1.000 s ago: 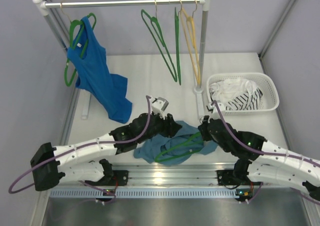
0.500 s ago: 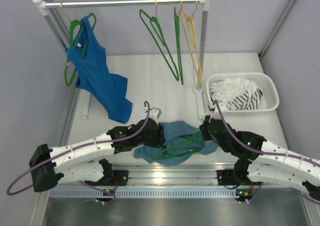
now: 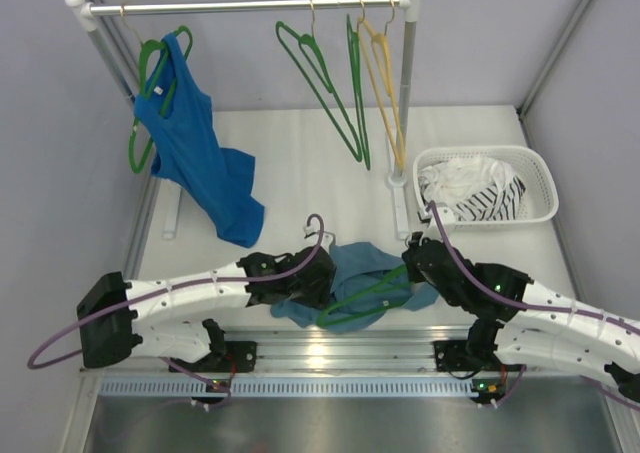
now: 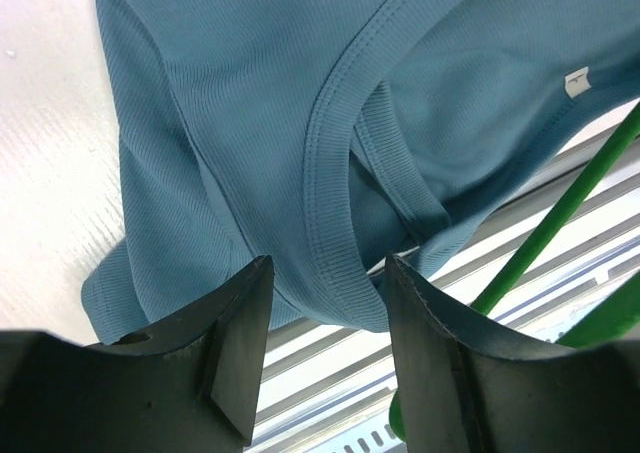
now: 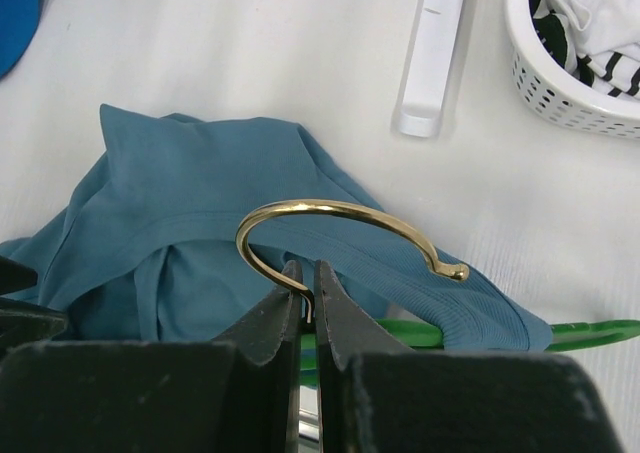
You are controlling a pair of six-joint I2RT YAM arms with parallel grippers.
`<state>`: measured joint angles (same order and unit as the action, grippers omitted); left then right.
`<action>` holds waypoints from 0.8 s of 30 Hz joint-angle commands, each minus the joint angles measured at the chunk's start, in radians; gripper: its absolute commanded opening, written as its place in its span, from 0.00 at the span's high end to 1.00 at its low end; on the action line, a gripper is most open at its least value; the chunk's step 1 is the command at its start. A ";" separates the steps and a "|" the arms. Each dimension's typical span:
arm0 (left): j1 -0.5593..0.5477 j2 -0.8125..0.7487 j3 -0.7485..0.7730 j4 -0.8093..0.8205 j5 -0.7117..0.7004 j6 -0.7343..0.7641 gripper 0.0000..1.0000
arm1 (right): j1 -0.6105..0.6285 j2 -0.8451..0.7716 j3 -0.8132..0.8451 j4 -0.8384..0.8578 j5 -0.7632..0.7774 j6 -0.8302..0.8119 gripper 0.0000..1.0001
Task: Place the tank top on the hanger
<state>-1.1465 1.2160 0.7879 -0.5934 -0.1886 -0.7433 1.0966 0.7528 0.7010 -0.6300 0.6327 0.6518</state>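
The muted teal tank top lies crumpled at the table's near edge, between my arms. A green hanger lies partly on and through it. My right gripper is shut on the hanger's brass hook, with the green bar showing under the cloth. My left gripper is open, its jaws straddling a ribbed hem of the tank top just above it; the green hanger bar runs to its right. In the top view the left gripper sits at the cloth's left edge.
A rail at the back holds a royal-blue top on a green hanger, two spare green hangers and a yellow one. A white basket with striped cloth stands at the right. The table's slotted aluminium edge is near.
My left arm has swung its gripper down and slightly left, from above the cloth's left side onto the tank top. The right gripper has held the hook and barely shifted.
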 commanded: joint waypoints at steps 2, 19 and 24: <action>-0.010 0.014 0.062 -0.008 -0.014 0.004 0.46 | 0.000 -0.006 0.049 0.007 0.036 0.012 1.00; -0.010 0.100 0.070 0.001 0.012 0.032 0.70 | 0.000 0.008 0.051 0.004 0.041 0.020 1.00; -0.010 0.080 0.047 0.012 0.026 0.010 1.00 | 0.000 0.025 0.066 -0.034 0.099 0.051 1.00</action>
<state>-1.1530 1.3182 0.8200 -0.5926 -0.1722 -0.7246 1.0966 0.7696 0.7055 -0.6460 0.6586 0.6739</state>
